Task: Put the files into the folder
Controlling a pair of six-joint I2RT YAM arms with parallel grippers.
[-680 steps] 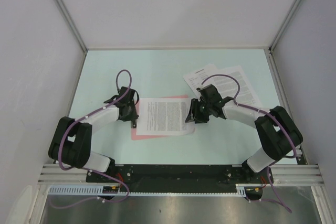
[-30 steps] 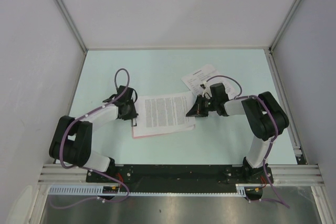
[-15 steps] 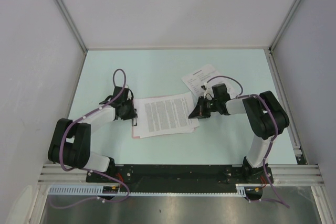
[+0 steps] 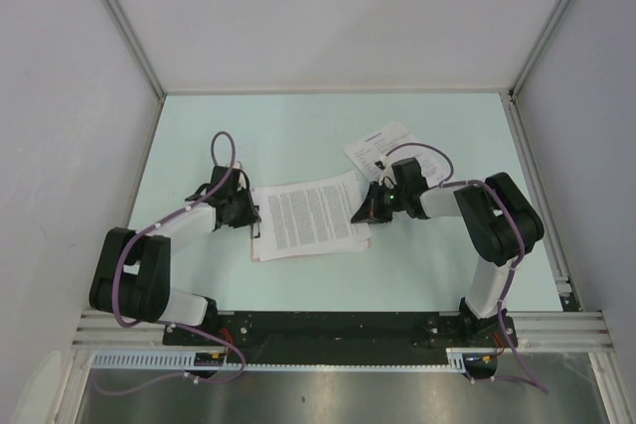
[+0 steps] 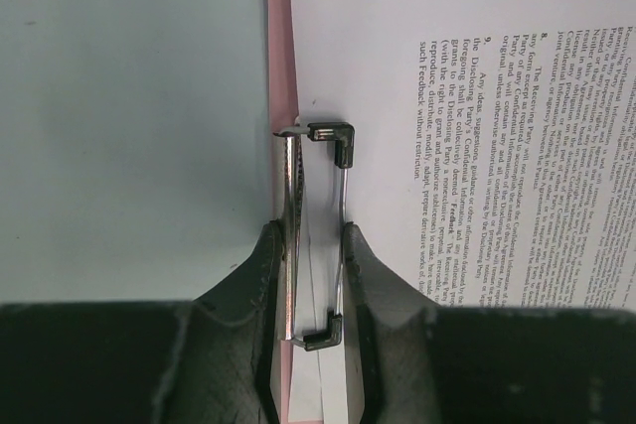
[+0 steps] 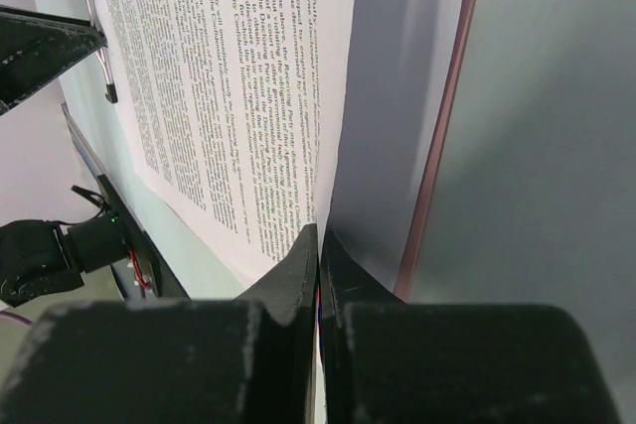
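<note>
The pink folder lies flat in the middle of the table, mostly covered by the files, white sheets of dense black text. My left gripper is shut on the folder's metal clip at its left short edge, one finger on each side of the wire. The top sheet reaches in beneath the clip's wire, and a strip of pink folder shows beside it. My right gripper is shut on the right edge of a sheet, lifting it off the folder's edge.
Another printed sheet lies on the table at the back right, behind the right arm. White walls close the table in at the left, back and right. Purple cables loop over both wrists.
Over the last second the right gripper has barely moved, still holding the sheet. The left gripper has stayed on the clip, shifting slightly.
</note>
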